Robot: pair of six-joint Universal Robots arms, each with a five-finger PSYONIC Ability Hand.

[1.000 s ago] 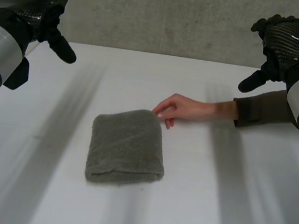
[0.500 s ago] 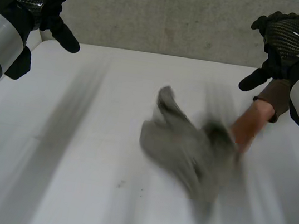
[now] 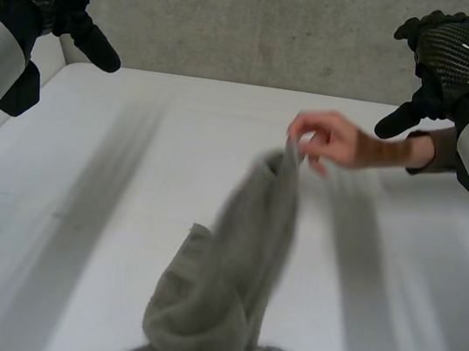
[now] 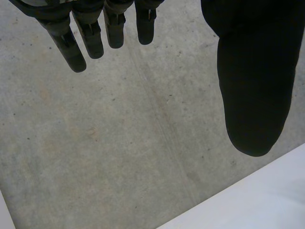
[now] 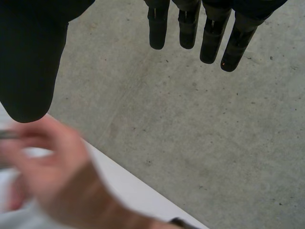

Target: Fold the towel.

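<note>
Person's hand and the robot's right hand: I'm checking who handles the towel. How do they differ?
The person's hand pinches the towel by its upper end, holding it up; the right hand holds nothing. The person's hand is curled; the right hand's fingers are straight. Both are on the robot's right of the towel.
</note>
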